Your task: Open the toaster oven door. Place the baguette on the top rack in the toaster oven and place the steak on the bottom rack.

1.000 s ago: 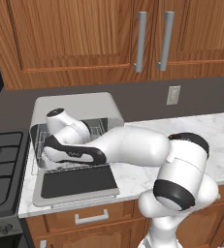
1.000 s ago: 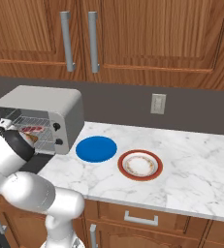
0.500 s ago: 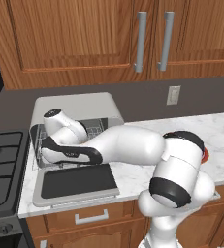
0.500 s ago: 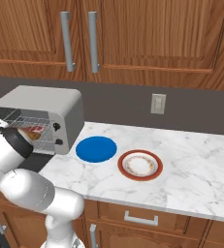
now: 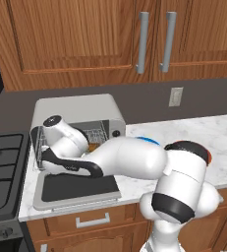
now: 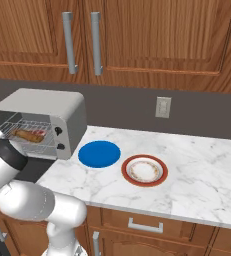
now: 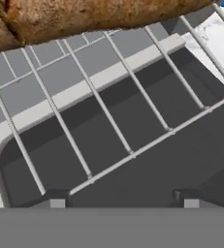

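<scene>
While the toaster oven (image 6: 39,120) stands on the marble counter (image 6: 197,165) with its door (image 5: 78,188) folded down flat in front, the baguette (image 6: 30,135) is seen lying on the top rack (image 6: 22,131), brown and elongated. In the hand view the baguette (image 7: 84,17) spans the upper edge, resting across the wire bars (image 7: 108,111), and the two finger tips (image 7: 55,203) stand apart at the bottom with nothing visible between them. A blue plate (image 6: 99,153) and a red-rimmed plate (image 6: 145,170) are set beside the oven.
</scene>
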Controlling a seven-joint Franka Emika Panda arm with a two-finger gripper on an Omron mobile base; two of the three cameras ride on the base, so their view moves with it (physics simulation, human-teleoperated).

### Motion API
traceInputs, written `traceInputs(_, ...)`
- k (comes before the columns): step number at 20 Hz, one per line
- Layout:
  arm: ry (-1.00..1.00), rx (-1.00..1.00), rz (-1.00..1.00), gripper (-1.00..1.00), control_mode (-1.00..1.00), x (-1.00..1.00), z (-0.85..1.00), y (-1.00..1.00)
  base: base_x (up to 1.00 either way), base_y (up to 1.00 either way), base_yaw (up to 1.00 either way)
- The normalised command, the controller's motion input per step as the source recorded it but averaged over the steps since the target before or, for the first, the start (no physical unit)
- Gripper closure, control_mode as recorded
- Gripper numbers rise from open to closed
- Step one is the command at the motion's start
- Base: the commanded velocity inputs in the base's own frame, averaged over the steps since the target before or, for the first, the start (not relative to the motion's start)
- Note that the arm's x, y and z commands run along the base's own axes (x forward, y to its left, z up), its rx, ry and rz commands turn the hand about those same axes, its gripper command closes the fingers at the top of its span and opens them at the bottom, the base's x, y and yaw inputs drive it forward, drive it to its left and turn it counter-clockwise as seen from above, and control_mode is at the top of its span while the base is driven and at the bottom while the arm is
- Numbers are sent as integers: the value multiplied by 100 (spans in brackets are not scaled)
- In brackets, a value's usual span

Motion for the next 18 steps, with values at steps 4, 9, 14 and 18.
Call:
traceInputs(4, -7, 2, -13, -100, -100, 15, -39, -15, 0, 0, 0)
traceInputs(9, -4, 4, -3, -100, -100, 2, -27, -17, 0, 0, 0)
traceInputs(14, 5, 3, -1, -100, -100, 10, -3, -8, 0, 0, 0)
traceInputs(18, 15, 0, 0, -100, -100, 27, 0, -12, 0, 0, 0)
